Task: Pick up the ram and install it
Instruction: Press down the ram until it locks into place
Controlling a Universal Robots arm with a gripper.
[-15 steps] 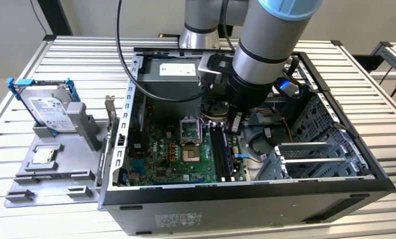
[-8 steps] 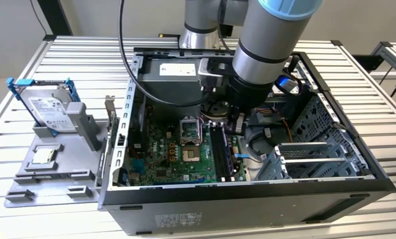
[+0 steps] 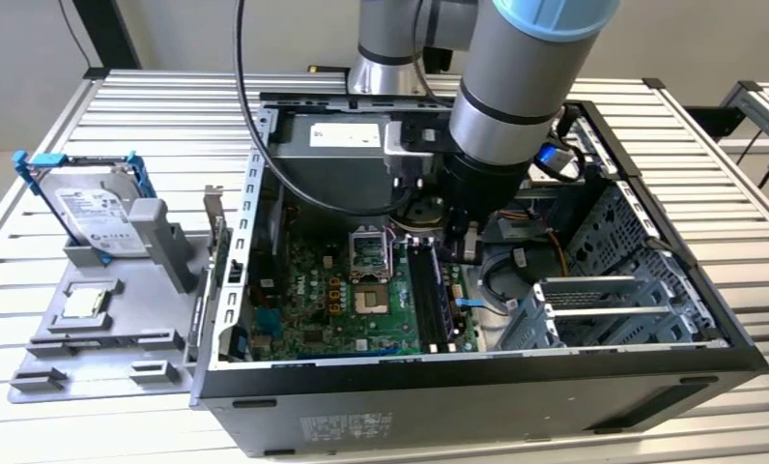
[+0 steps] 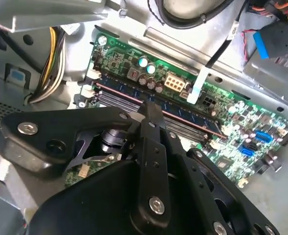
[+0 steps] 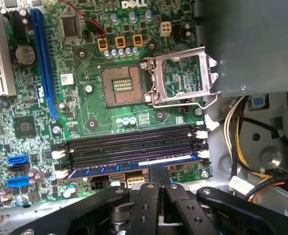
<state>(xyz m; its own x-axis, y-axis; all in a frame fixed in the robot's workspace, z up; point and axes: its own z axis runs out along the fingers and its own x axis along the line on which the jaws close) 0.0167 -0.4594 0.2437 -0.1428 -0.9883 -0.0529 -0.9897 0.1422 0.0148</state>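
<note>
- The ram (image 5: 134,165), a long thin dark circuit-board stick with a blue label strip, lies in the outermost of the black memory slots (image 5: 129,147), nearest the board's edge
- The black two-finger gripper (image 5: 161,177) stands right over the stick's middle, tips at its upper edge, the stick's long axis running crosswise under them; the jaws look drawn together with nothing between them
- Around it spreads the green motherboard (image 5: 85,112) with its open silver processor socket (image 5: 121,85)
- The open grey computer case (image 3: 488,406) lies on a slatted metal table (image 3: 153,106), a blue-framed silver hard drive (image 3: 95,208) well apart on the exterior view's left
</note>
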